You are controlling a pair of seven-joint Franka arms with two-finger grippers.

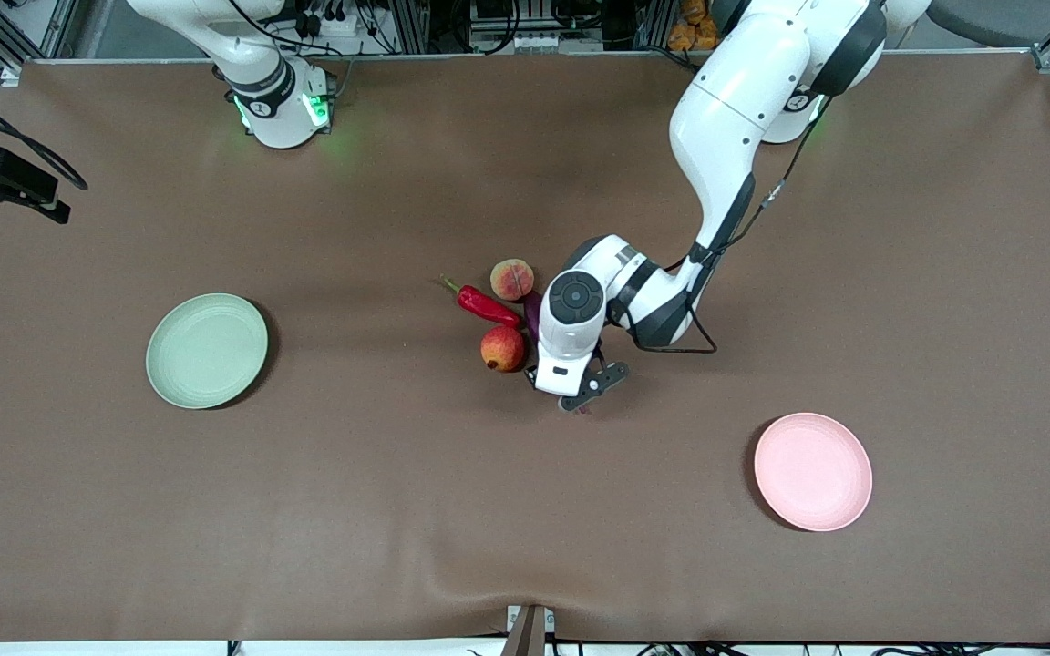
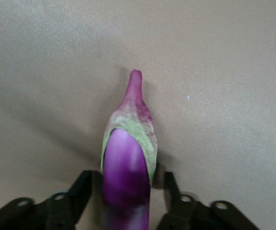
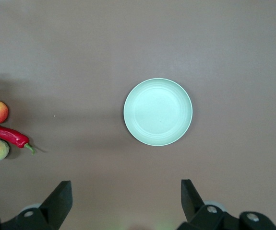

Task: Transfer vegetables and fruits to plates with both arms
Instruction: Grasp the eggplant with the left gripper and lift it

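Note:
The purple eggplant (image 2: 126, 163) lies on the table with its stem cap pointing away from the other produce. It is mostly hidden under the left wrist in the front view (image 1: 532, 314). My left gripper (image 1: 577, 407) is low over it, and in the left wrist view (image 2: 126, 176) it is open with a finger on each side of the eggplant. The red chili (image 1: 488, 307), the peach (image 1: 512, 279) and the pomegranate (image 1: 502, 349) lie beside the eggplant. My right gripper (image 3: 126, 184) is open and empty, high above the pale green plate (image 3: 158, 111). It is at the left edge of the front view.
The green plate (image 1: 207, 350) lies toward the right arm's end of the table. The pink plate (image 1: 813, 471) lies toward the left arm's end, nearer the front camera. Both are empty. A brown cloth covers the table.

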